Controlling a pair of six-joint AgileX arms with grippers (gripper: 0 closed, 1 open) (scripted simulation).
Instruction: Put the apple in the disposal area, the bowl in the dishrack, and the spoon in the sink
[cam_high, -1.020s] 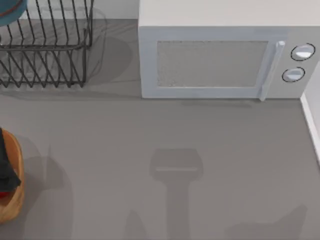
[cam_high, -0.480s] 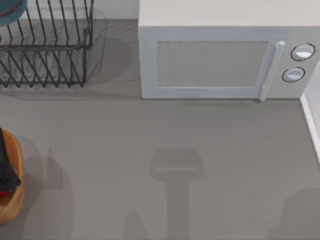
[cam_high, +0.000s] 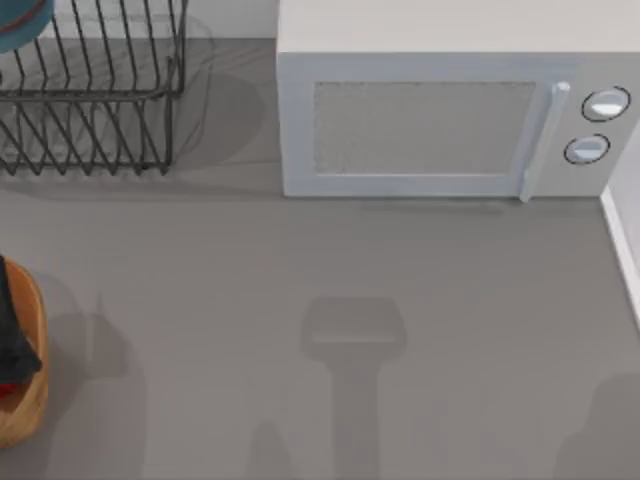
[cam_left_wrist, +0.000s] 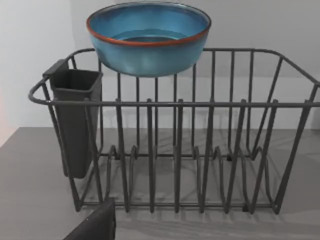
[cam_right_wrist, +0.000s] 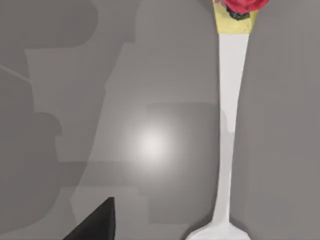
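Shadow (cam_high: 612, 430) of my right arm slides toward the table's (cam_high: 300, 260) right edge as the right gripper (cam_right_wrist: 94, 223), open or closed I cannot tell, hangs above the spoon (cam_right_wrist: 227, 125) lying just beside it, not yet grasped.

You get even, soft light from above and nothing dim. On the grey surface (cam_high: 300, 260) lie faint, blurred-edged shadows, one T-shaped near the middle. The dishrack (cam_high: 90, 90) casts a pale shadow to its right. In the right wrist view a round glare spot whitens the surface beside the spoon (cam_right_wrist: 229, 125). The bowl (cam_left_wrist: 148, 37) shows a gentle sheen.
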